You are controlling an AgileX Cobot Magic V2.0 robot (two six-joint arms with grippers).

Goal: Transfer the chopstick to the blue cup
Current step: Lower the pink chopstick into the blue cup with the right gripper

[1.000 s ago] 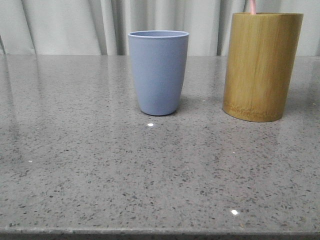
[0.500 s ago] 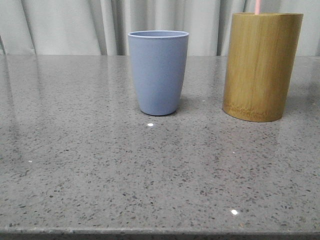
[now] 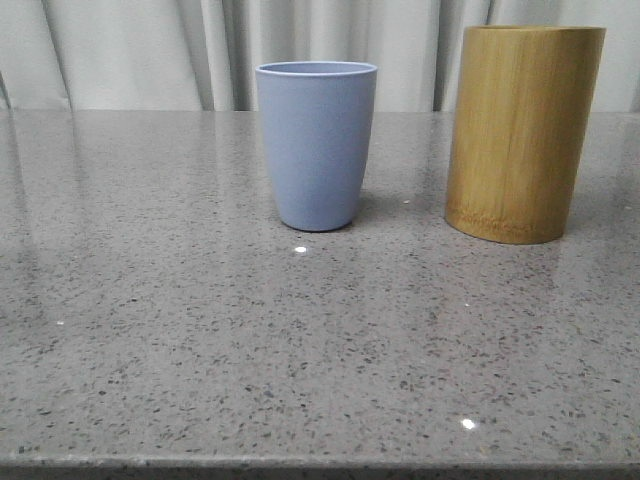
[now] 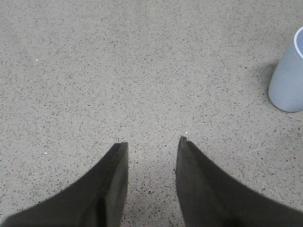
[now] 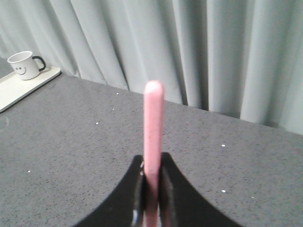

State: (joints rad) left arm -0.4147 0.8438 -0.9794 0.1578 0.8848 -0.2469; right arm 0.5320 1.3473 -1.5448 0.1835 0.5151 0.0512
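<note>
The blue cup (image 3: 317,143) stands upright mid-table in the front view. It also shows at the edge of the left wrist view (image 4: 289,78). A pale pink chopstick (image 5: 153,127) is clamped between the black fingers of my right gripper (image 5: 152,163) and sticks out past the fingertips. No chopstick and no gripper shows in the front view. My left gripper (image 4: 152,144) is open and empty over bare countertop, some way from the blue cup.
A tall tan bamboo holder (image 3: 523,130) stands to the right of the blue cup. A grey curtain hangs behind the speckled grey table (image 3: 200,330). A white mug (image 5: 24,64) on a white tray (image 5: 19,87) sits at a far table edge.
The pink chopstick tip that stood above the bamboo holder's rim has risen out of the front view. The cup and holder have not moved.
</note>
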